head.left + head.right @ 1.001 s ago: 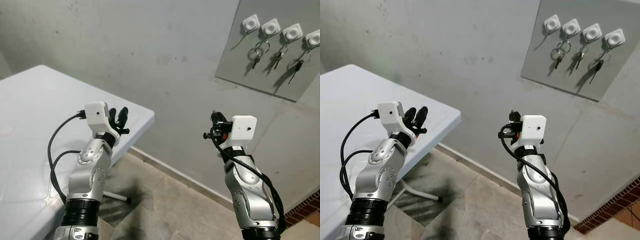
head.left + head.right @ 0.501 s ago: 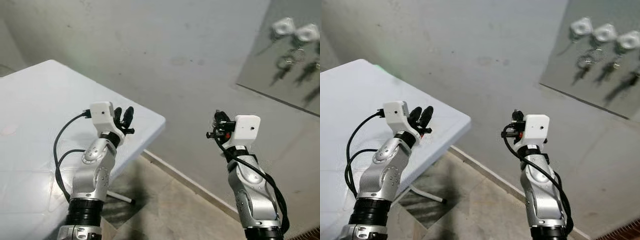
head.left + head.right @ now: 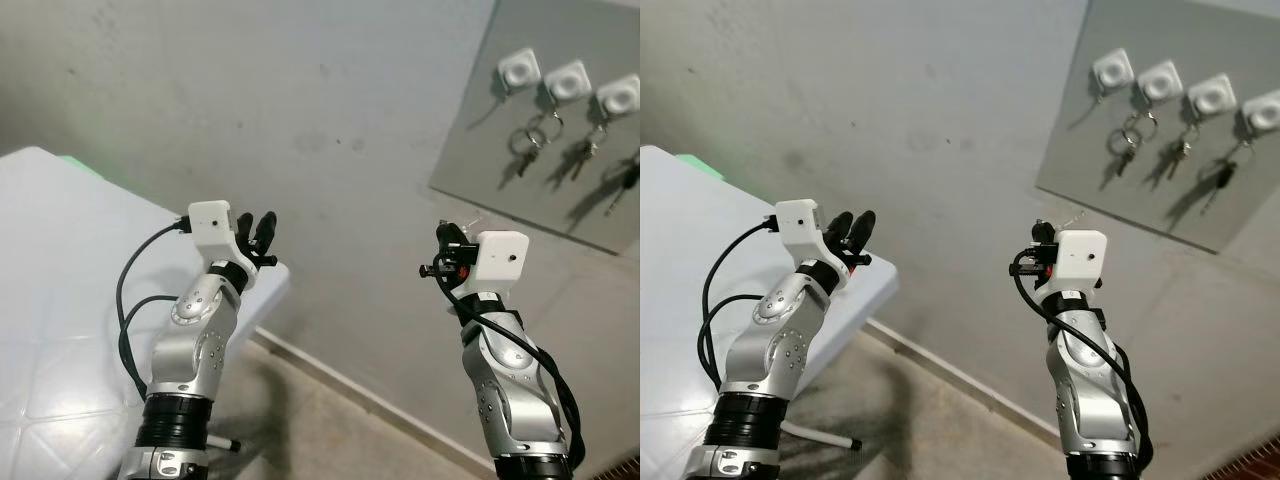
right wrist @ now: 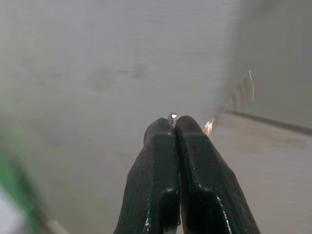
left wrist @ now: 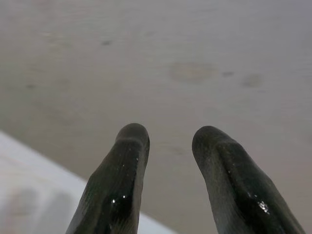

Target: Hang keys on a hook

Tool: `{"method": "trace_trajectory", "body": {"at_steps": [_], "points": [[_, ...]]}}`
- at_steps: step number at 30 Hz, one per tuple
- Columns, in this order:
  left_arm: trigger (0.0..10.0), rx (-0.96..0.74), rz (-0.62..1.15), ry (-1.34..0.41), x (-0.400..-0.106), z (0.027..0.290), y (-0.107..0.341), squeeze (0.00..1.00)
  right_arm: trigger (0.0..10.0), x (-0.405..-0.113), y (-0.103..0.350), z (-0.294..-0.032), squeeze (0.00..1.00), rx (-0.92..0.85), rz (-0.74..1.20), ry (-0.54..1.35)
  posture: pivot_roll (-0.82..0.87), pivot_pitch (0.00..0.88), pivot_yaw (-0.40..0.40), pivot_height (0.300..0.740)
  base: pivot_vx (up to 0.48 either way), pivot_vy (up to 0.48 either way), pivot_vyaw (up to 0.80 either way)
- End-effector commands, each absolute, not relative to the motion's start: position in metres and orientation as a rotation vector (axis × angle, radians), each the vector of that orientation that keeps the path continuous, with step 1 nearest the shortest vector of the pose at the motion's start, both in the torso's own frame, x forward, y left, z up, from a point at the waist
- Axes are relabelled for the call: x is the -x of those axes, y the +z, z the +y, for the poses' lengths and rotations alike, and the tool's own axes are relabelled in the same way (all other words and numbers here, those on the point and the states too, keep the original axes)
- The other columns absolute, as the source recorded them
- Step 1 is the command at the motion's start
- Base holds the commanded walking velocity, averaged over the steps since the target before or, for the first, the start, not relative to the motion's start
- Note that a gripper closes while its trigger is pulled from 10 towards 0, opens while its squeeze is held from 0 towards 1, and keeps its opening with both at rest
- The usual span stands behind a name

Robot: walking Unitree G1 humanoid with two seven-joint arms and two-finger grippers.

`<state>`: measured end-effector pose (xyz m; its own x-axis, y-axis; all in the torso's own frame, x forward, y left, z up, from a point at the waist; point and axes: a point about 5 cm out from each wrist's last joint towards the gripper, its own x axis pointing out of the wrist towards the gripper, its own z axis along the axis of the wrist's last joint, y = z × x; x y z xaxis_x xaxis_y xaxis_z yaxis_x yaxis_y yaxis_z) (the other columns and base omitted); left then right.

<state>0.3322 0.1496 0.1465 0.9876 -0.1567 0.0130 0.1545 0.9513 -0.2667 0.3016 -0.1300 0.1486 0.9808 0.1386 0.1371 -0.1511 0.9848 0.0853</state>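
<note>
The right gripper (image 4: pixel 174 127) has its two black fingers (image 4: pixel 153 180) pressed together on the keys (image 4: pixel 243 90), pinching a small metal bit that shows as a glint right at the fingertips. From that pinch the keys run out beyond the tips: a thin metal key ring stands past and to one side of the fingers, its long axis slanting away from them toward the grey board on the wall, far edge pointing outward; it is blurred, so finer detail cannot be made out. The head views give what the wrist view cannot: the right gripper (image 3: pixel 444 238) is raised in front of the grey wall (image 3: pixel 300 120), with a thin light sliver of the keys (image 3: pixel 468 220) sticking up just above the fingertips, and the board (image 3: pixel 480 150) lies higher and further out, well apart from them. On it sit white hooks (image 3: pixel 519 71); the one nearest the fingers looks bare, and the next ones carry hanging key sets (image 3: pixel 524 148). The left gripper (image 3: pixel 256 230) is held up over the edge of the white table (image 3: pixel 60 260), its fingers (image 5: pixel 117 190) spread with nothing between them, facing the wall.
</note>
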Motion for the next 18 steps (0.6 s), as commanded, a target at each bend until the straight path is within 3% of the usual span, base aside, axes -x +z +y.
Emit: {"method": "trace_trajectory", "body": {"at_steps": [1, 12, 18], "points": [[10.0, 0.281, -0.004, -0.201, -0.3341, 0.1354, 0.1524, 0.0, 10.0, -0.3029, 0.1509, -0.1439, 0.0, -0.085, -0.131, 0.108, 0.13, 0.006, -0.049, 0.74, 0.364, 0.0, -0.64], [10.0, 0.288, -0.002, -0.203, -0.334, 0.1348, 0.1522, 0.0, 10.0, -0.3035, 0.1506, -0.1434, 0.0, -0.079, -0.13, 0.106, 0.13, 0.004, -0.049, 0.74, 0.365, 0.0, -0.61], [10.0, 0.291, -0.02, -0.184, -0.3335, 0.1334, 0.1552, 0.0, 10.0, -0.3045, 0.1449, -0.1436, 0.0, -0.133, -0.067, 0.108, 0.13, 0.003, -0.049, 0.74, 0.095, 0.0, 0.0]]}}
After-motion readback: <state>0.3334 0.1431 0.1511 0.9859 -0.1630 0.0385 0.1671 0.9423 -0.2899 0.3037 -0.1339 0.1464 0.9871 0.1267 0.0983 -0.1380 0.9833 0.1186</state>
